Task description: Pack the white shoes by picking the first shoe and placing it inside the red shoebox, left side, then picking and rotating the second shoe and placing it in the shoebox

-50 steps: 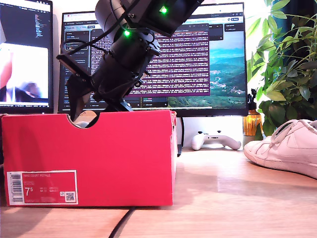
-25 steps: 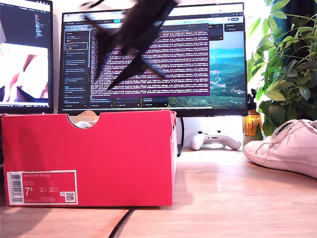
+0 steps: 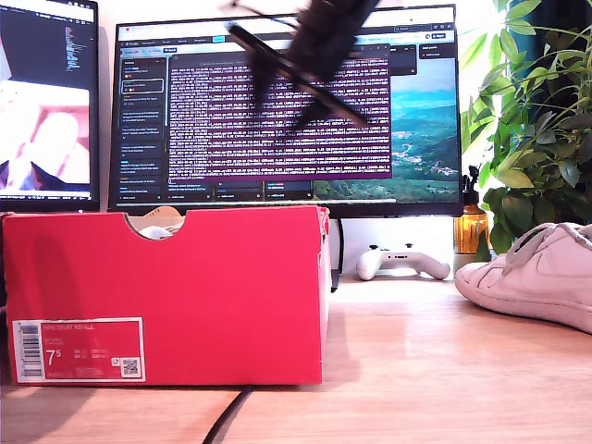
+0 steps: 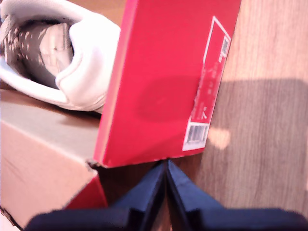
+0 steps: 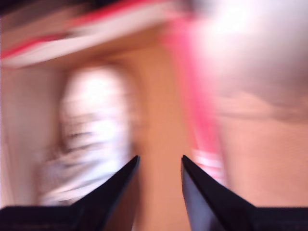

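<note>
While one white shoe (image 4: 72, 62) lies boxed and one (image 3: 536, 273) outside, my first hand (image 4: 166, 185) is closed, empty.

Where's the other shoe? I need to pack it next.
The second shoe lies on the wooden table at the exterior view's right edge, beside the white controller.

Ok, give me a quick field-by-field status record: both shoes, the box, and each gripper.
shoe one: white shoe lies inside the red shoebox
shoe two: second white shoe on the table, at the exterior view's right, outside the box
my first gripper: shut, empty, just outside the box wall
my second gripper: open, empty, image blurred by motion
arm in exterior view: blurred arm high above the box; which arm, cannot tell
other: white game controller behind the box
</note>
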